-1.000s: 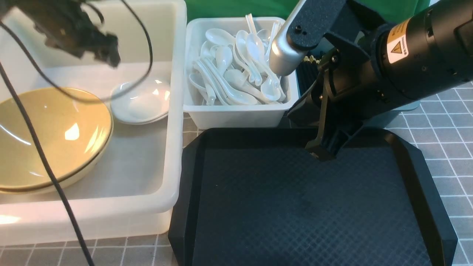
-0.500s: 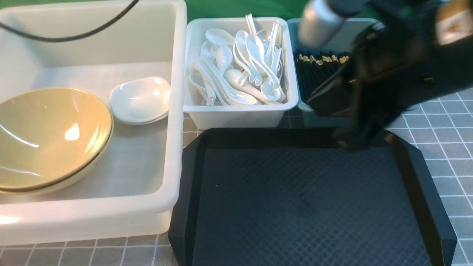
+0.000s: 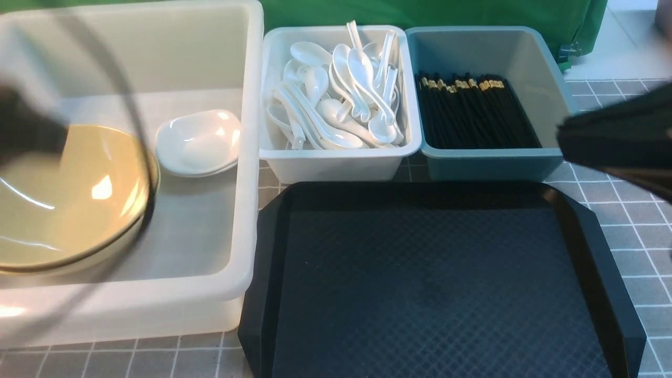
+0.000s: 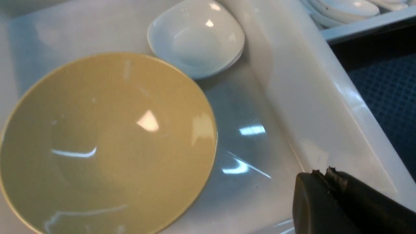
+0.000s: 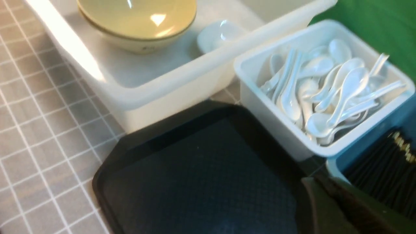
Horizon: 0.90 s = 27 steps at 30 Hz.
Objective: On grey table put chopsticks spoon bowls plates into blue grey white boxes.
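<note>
The bowls [image 3: 68, 199], pale yellow-beige, glossy, wide and shallow with a thin dark rim line, sit nested at the near left of the large translucent white box [image 3: 247, 173], and the plates [image 3: 198, 143], small glossy white dishes of rounded-square outline, lie stacked just beside them at about two o'clock. The left wrist view looks straight down into these dishes, showing the light reflections on the glaze and the smooth, milky floor of the box, which the front view only partly shows behind a blurred dark arm and cable. That same view shows the left hand [image 4: 328, 177] with its dark fingertips pressed together, holding nothing, above the box floor near its wall. At three o'clock from the big box stands the small white box [image 3: 336, 163], heaped with white spoons [image 3: 341, 100], deep oval scoops and short curved handles lying crisscross; beyond it the blue-grey box [image 3: 493, 163] holds the chopsticks [image 3: 472, 113], thin black sticks laid parallel with gold-patterned ends at twelve o'clock. The right wrist view shows the bowls' outer sides and foot, and the right hand [image 5: 321, 191], blurred, its fingers together and empty, over the corner of the black tray [image 3: 436, 283], whose floor carries a diamond texture. All rests on the grey surface [image 3: 619, 173] with its thin white grid.
</note>
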### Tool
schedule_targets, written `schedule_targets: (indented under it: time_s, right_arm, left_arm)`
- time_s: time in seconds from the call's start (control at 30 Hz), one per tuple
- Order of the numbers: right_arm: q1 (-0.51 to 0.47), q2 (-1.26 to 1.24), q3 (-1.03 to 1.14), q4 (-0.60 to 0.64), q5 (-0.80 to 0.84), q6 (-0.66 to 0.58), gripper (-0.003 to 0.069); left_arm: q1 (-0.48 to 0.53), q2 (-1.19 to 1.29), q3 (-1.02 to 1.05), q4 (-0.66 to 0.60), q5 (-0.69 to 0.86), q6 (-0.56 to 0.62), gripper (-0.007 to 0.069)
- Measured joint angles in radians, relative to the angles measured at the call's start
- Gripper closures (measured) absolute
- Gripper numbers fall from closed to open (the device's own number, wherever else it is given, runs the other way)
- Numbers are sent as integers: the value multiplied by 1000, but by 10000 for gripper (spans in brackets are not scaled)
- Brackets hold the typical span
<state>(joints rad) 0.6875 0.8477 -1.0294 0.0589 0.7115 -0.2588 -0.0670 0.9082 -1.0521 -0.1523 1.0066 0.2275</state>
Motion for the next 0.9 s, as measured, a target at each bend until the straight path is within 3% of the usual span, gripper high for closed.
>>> schedule_targets:
  time_s: [0.33,0.9]
  right_arm:
    - [0,-233,259,0,-317,1,580]
    - [0,-243,271,0,-343,3,579]
  left_arm:
    - [0,-457,403,0,-199,-44,634]
    - [0,-605,438,-2,-218,-46,634]
